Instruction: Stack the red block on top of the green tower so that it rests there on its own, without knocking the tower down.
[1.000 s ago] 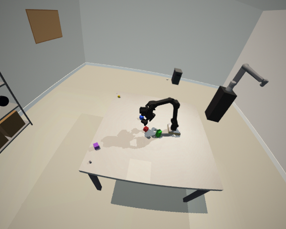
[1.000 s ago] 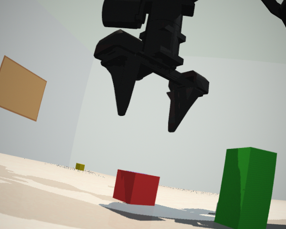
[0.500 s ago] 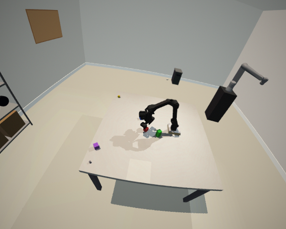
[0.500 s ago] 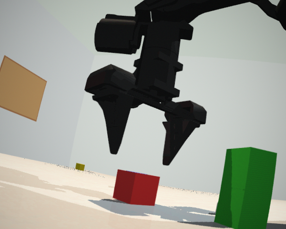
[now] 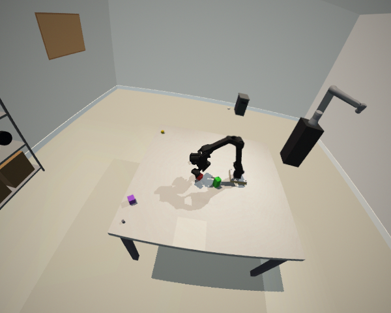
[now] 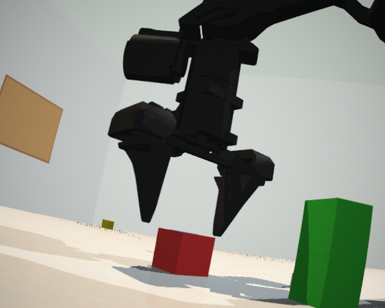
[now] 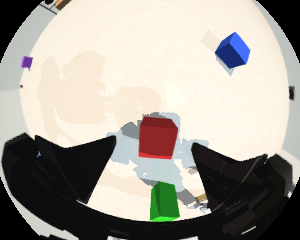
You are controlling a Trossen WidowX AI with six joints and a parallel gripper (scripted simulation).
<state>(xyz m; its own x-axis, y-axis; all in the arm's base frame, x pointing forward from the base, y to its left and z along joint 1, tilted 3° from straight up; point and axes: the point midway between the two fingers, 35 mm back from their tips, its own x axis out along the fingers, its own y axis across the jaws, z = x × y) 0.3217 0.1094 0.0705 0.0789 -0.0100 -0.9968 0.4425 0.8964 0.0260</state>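
Note:
The red block point(image 5: 199, 177) point(image 6: 193, 253) point(image 7: 158, 137) lies on the table point(image 5: 242, 225). My gripper point(image 5: 196, 173) point(image 6: 181, 228) point(image 7: 154, 143) is open and empty, pointing down just above the red block. In the exterior view its fingertips are a little above the block's top, one towards each side. In the wrist view the block shows between the fingertips, somewhat nearer the right one. The green tower point(image 5: 217, 182) point(image 6: 335, 255) point(image 7: 164, 201) stands upright beside the red block, towards the arm's base, apart from it and from the fingers. Nothing rests on the tower.
A blue block point(image 7: 233, 50) lies at the upper right of the wrist view. A purple block point(image 5: 131, 199) point(image 7: 26, 62) lies near the table's left edge, with a small dark object point(image 5: 122, 221) near it. A small yellow block point(image 5: 162, 132) point(image 6: 108, 224) lies at the far corner.

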